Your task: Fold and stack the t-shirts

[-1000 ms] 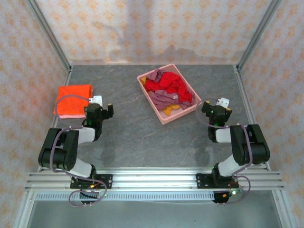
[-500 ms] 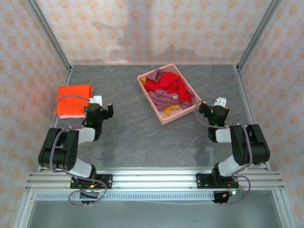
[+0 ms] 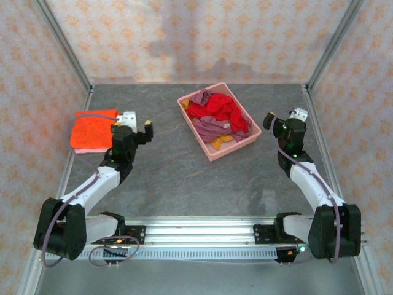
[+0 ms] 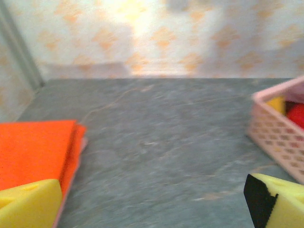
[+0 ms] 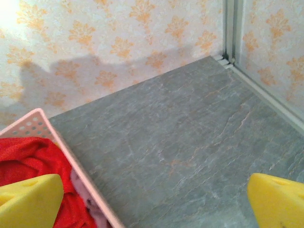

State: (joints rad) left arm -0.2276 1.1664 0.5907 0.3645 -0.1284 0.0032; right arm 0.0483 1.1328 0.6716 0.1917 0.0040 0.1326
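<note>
A folded orange t-shirt (image 3: 93, 130) lies at the table's left, with a pale pink edge showing under it; the left wrist view has this orange t-shirt (image 4: 33, 152) at its left. A bright red t-shirt (image 3: 215, 109), a mauve-purple one (image 3: 209, 127) and a mustard yellow one (image 3: 221, 142) lie crumpled in the pink basket (image 3: 233, 149). My left gripper (image 3: 135, 123) hangs open just right of the orange shirt, holding nothing. My right gripper (image 3: 284, 117) is open and empty, right of the basket. The red t-shirt (image 5: 28, 156) shows inside the basket rim (image 5: 71, 156).
The basket wall (image 4: 275, 137) stands at the right of the left wrist view. Bare grey tabletop (image 3: 172, 166) lies between the arms. Patterned walls and metal frame posts (image 3: 328, 43) enclose the table.
Both arms have stretched out from their folded pose. The left gripper moved farther and slightly right, beside the orange shirt. The right gripper moved farther and to the right of the basket.
</note>
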